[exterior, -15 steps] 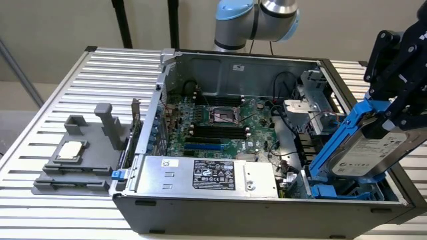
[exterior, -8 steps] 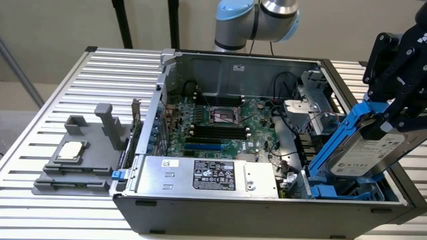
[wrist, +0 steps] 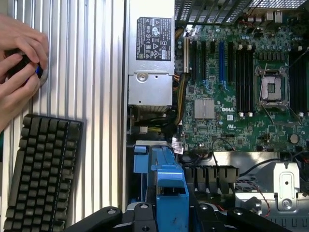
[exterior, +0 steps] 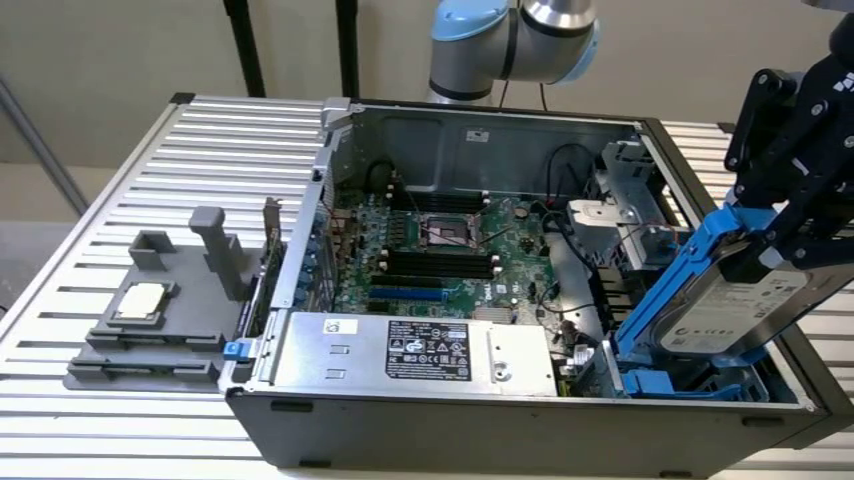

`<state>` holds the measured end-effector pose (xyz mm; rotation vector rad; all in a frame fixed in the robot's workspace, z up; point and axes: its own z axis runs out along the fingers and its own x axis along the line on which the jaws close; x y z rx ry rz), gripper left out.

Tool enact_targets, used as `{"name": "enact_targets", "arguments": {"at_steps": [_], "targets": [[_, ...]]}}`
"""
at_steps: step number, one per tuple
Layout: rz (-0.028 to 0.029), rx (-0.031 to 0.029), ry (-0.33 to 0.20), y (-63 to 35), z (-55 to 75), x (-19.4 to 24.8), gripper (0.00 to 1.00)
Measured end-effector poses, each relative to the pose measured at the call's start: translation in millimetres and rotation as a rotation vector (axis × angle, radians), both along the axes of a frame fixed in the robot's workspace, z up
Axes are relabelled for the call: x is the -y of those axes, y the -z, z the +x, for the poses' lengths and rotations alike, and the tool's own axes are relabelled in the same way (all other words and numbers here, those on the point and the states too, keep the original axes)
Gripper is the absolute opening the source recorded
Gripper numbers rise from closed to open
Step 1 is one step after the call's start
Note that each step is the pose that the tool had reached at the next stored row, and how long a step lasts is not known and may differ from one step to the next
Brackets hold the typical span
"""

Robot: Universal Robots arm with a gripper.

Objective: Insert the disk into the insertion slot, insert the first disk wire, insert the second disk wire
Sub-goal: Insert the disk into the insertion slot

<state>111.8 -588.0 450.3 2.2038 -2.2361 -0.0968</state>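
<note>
Exterior view
- Gripper: the black gripper [exterior: 790, 240] hangs over the end of the computer case [exterior: 534, 430] at the exterior view's right.
- Fingers: clamped on the upper end of the disk [exterior: 741, 300].
- Disk: held in its bright blue frame, tilted, white label facing outward. Its lower end is down at the insertion slot [exterior: 667, 383]; whether it touches cannot be told.
- Insertion slot: in the near corner of the case, at the exterior view's right, just beside the power supply [exterior: 414, 350].
- Motherboard: the motherboard [exterior: 454, 250] lies flat on the case floor behind the power supply.
- Robot arm: a joint of the robot arm [exterior: 514, 40] shows behind the case.
- Table: on the slatted table [exterior: 227, 130] a grey fixture [exterior: 147, 320] stands beside the case.

Wrist view
- Gripper: the gripper [wrist: 170, 218] has its black links on either side of the blue frame.
- Disk: the blue frame of the disk [wrist: 169, 179] is seen edge-on, over the case edge.
- Case interior: power supply [wrist: 150, 63], motherboard [wrist: 231, 87] and CPU socket [wrist: 273, 87] are visible.
- Outside the case: a keyboard [wrist: 41, 174] lies on the slats, with a person's hands [wrist: 19, 63] near one end of it.
</note>
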Motion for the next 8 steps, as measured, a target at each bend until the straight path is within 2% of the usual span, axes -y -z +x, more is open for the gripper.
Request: {"name": "enact_targets", "arguments": {"at_steps": [8], "targets": [[0.0108,0.0000,-0.010,2.2,0.0,4.5,0.32]]}}
